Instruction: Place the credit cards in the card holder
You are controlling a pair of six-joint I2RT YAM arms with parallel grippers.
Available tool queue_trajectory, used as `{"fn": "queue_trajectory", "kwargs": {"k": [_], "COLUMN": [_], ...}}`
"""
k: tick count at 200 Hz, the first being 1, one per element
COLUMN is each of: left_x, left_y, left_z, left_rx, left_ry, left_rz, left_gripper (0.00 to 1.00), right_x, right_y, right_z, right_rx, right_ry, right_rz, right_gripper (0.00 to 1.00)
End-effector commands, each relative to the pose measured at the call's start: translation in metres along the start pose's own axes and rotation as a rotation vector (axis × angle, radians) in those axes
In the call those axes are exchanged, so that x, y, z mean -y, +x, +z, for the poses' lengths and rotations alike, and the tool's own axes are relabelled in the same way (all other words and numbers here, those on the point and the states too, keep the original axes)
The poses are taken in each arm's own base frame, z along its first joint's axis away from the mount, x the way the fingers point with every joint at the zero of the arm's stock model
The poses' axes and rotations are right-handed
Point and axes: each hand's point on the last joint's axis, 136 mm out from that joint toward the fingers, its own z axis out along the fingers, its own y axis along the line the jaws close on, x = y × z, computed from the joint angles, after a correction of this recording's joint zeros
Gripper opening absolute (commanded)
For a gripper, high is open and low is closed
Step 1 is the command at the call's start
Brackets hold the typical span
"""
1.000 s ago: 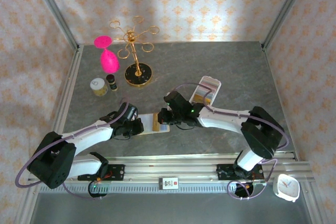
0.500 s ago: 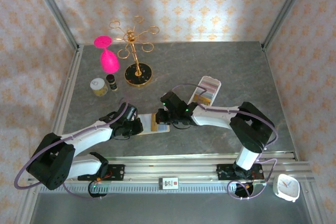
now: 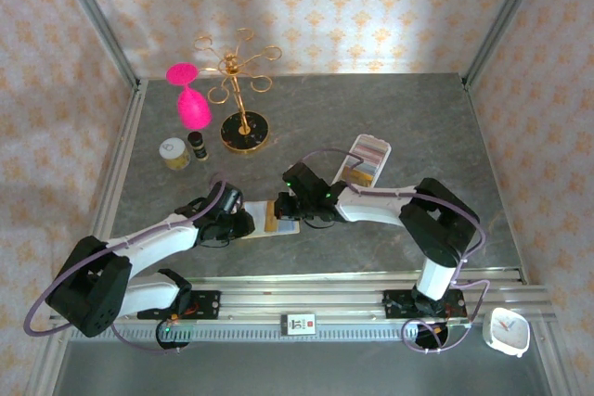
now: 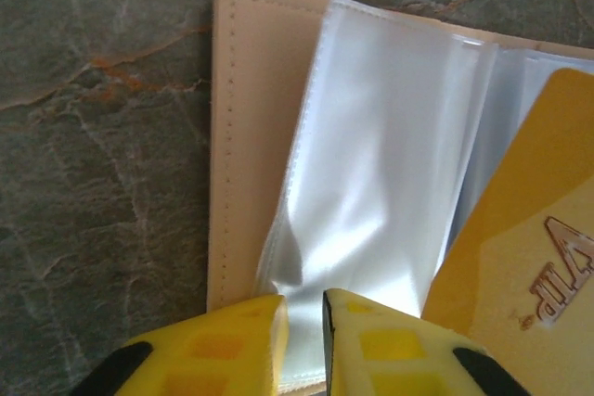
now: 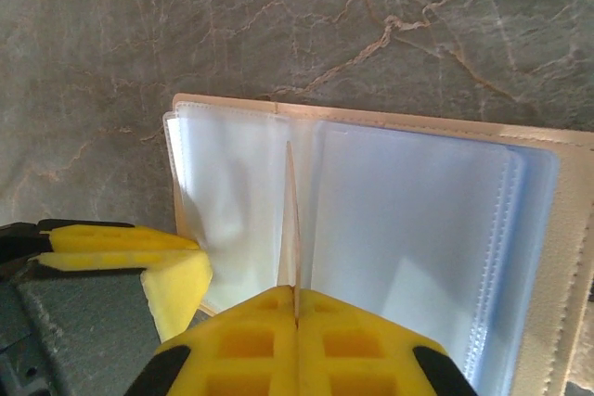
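The card holder (image 3: 281, 221) lies open on the grey table, a beige cover (image 4: 239, 136) with clear sleeves (image 5: 418, 220). My right gripper (image 5: 295, 292) is shut on a yellow credit card (image 5: 290, 220), seen edge-on and standing between two sleeves. The left wrist view shows the same card's embossed face (image 4: 520, 266). My left gripper (image 4: 303, 308) straddles the near edge of a clear sleeve (image 4: 371, 164), its jaws a narrow gap apart. From above, the left gripper (image 3: 243, 223) and the right gripper (image 3: 292, 209) meet over the holder. More credit cards (image 3: 362, 162) lie in a white tray (image 3: 382, 147).
A gold branched stand (image 3: 243, 132) rises at the back left, with a pink glass (image 3: 190, 104) beside it. A small jar (image 3: 173, 152) and a dark bottle (image 3: 198, 144) stand near its base. A white clock (image 3: 508, 329) sits past the front rail.
My right gripper has carried the yellow card a little left over the holder. The left jaws have parted slightly on the sleeve.
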Motion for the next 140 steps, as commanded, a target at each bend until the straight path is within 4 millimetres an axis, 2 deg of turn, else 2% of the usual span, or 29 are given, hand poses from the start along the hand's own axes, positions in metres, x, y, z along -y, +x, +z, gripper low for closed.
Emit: {"fn": "queue_trajectory", "kwargs": {"k": [1,19,47,96,140], "left_x": [-0.022,-0.02,-0.021,-0.006,-0.018], "left_y": [0.002,-0.001,-0.01,-0.028,-0.032], "left_z": [-0.004,-0.006,-0.013,-0.025,-0.015], "left_rx": [0.012,0.027,0.069,0.157,0.133], "left_ry": [-0.103,-0.094,-0.112,-0.039,-0.103], "left_rz": [-0.019,-0.024,-0.024,-0.039,-0.053], "left_gripper": [0.3,0.36,0.38,0.5,0.52], "right_x": [0.0,0.003,0.006,0.01,0.009], "right_y": [-0.005,-0.003,-0.002,0.0,0.002], "right_z": [0.004,0.005,0.007,0.011,0.011], "right_rx": [0.018,0.018,0.018,0.017,0.02], "right_ry": [0.003,0.011,0.012,0.015,-0.009], "right_rz": [0.007,0.02,0.032,0.045,0.062], "right_gripper": [0.0,0.0,0.0,0.0,0.0]}}
